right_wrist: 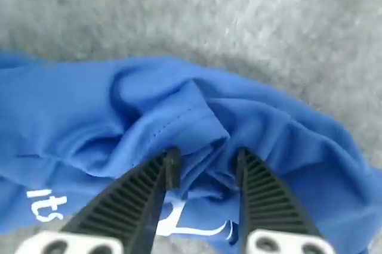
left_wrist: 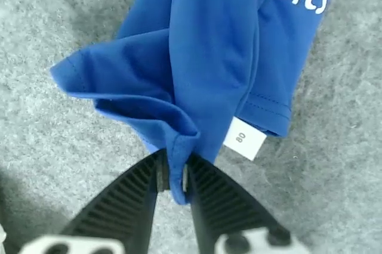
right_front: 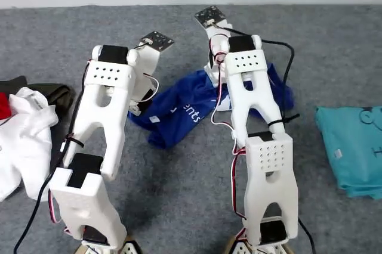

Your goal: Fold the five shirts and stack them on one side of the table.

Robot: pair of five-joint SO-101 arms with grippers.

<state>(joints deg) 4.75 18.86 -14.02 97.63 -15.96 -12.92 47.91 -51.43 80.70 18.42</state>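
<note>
**Left gripper**: 1 unit, jaws pinched tight on a hem corner of the blue shirt. A white size tag hangs from the cloth just beside the held edge.

**Right gripper**: 1 unit, jaws part-way apart and straddling a bunched fold of the same blue shirt, with cloth filling the gap between them.

**Blue shirt:** 1 item, crumpled, with white lettering. It lies mid-table between and beneath the 2 arms' far ends.

**Teal shirt**: 1 item, folded flat at the table's right edge, well apart from the blue shirt.

**White shirt**: 1 item, unfolded in a heap at the left edge. A dark olive garment and a red scrap touch it.

**Table**: grey, felt-like surface.
</note>
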